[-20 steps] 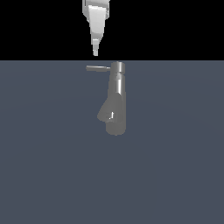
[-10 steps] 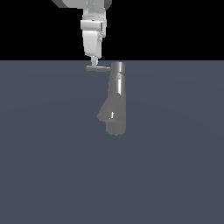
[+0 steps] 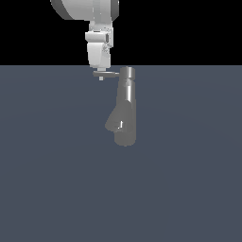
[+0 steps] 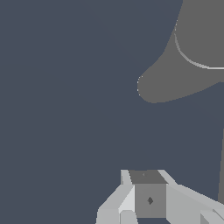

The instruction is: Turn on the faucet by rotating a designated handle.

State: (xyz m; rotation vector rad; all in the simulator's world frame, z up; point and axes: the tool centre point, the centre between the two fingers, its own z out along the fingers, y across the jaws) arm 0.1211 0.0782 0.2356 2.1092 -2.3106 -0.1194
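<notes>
The grey faucet [image 3: 126, 101] stands upright in the middle of the exterior view, its thick angled spout [image 3: 116, 122] pointing down toward that view's left. The thin handle [image 3: 109, 73] sticks out from the top cap toward the exterior view's left. My white gripper [image 3: 100, 75] hangs from above at the handle's free end, jaws together, with its tip showing just below the rod. Whether it touches the rod I cannot tell. In the wrist view the fingertips [image 4: 146, 176] sit close together, and the faucet [image 4: 188, 65] fills the corner beyond them.
A flat dark blue-grey floor [image 3: 56, 179] spreads around the faucet. The background above it is black. No other objects show.
My gripper has come down from above the handle to the level of the handle's free end. The handle and faucet have not visibly moved.
</notes>
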